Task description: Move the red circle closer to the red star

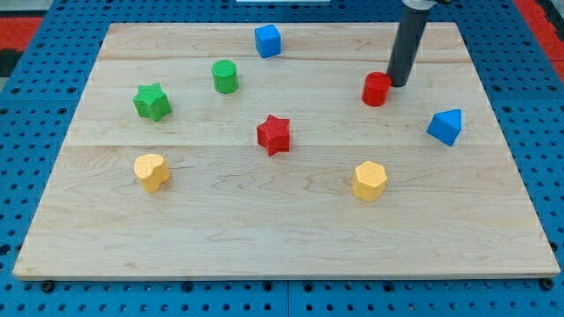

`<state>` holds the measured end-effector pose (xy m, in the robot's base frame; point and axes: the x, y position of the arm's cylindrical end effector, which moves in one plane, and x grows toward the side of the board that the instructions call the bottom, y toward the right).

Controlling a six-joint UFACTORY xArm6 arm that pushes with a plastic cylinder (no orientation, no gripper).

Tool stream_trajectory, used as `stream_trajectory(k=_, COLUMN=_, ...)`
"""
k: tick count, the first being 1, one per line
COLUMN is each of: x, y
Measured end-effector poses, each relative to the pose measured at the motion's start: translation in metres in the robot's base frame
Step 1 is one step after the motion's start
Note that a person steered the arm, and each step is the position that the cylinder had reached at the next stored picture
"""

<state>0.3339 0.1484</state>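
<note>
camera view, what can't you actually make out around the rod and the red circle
- My tip: in the camera view it sits at the red circle's upper right edge; whether they touch cannot be told.
- Rod's upper end: cut off by the view's top.
- Far sides of the red star and the other blocks: hidden by the blocks themselves.

The bench (291, 220) is pale wood with visible grain and plank seams, matt. Under it lies blue perforated board (35, 97). The red circle (376, 89), the red star (274, 134) and the other blocks look like matt plastic, faintly ribbed. The dark rod (408, 44) looks smooth with a dull sheen.
</note>
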Motion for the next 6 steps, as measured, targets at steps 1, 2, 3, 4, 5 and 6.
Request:
stream_trajectory(k=1, x=0.009, y=-0.038)
stream_trajectory(k=2, x=0.025, y=-0.047)
stream_trajectory(k=3, x=0.028, y=-0.072)
stream_trajectory(k=4, x=0.028, y=-0.072)
stream_trajectory(k=5, x=0.030, y=-0.072)
stream_trajectory(k=6, x=0.040, y=-0.074)
